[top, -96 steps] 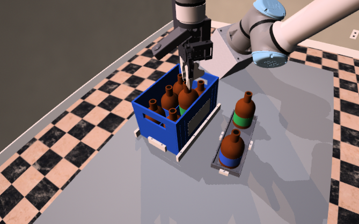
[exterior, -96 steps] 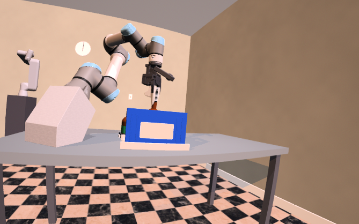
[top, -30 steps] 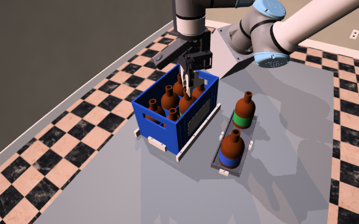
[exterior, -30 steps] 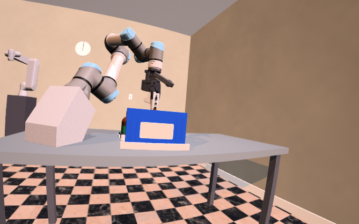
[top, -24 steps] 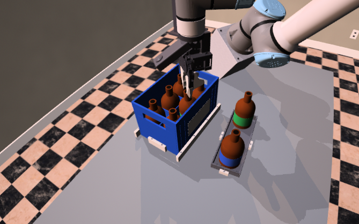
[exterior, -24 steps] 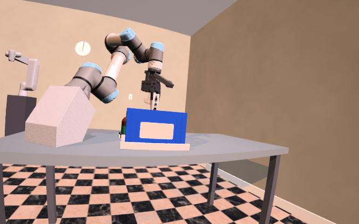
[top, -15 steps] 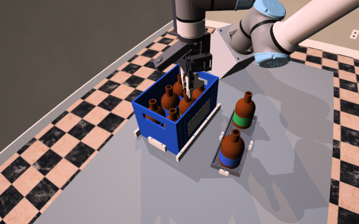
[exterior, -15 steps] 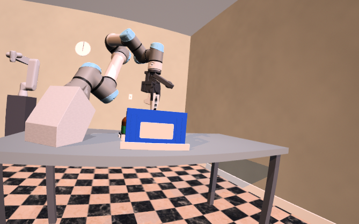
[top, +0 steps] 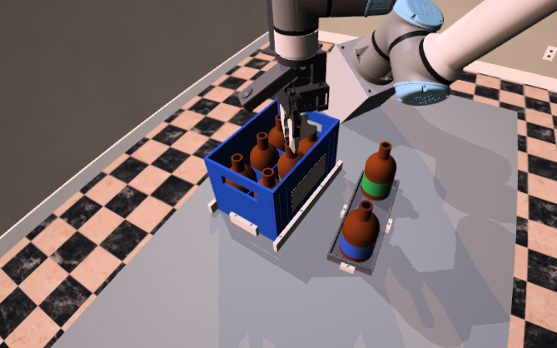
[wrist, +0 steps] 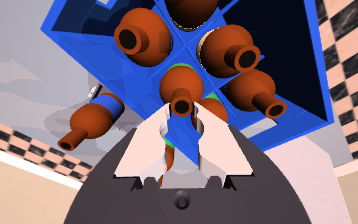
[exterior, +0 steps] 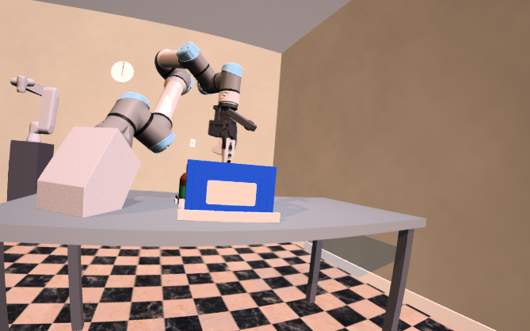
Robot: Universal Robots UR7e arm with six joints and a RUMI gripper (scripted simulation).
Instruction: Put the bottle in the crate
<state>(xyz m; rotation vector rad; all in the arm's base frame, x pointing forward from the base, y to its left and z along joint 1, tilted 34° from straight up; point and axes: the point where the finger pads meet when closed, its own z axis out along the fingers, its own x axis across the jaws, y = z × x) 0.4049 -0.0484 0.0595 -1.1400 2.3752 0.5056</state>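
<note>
The blue crate (top: 275,171) stands on the table with several brown bottles upright in its slots. My gripper (top: 290,137) reaches down from above into the crate and is shut on the neck of a brown bottle with a green band (top: 289,161), which stands upright and low in a middle slot on the tray side. In the wrist view the two fingers clamp that bottle's neck (wrist: 182,106), with its green band just showing. The grey tray to the right holds a green-banded bottle (top: 379,172) and a blue-banded bottle (top: 359,233), both upright.
Pale stop blocks (top: 243,223) and a pale rail (top: 306,205) lie against the crate's base. The robot's slanted base (exterior: 87,174) sits behind on the table. In the exterior view the crate (exterior: 230,185) hides the tray.
</note>
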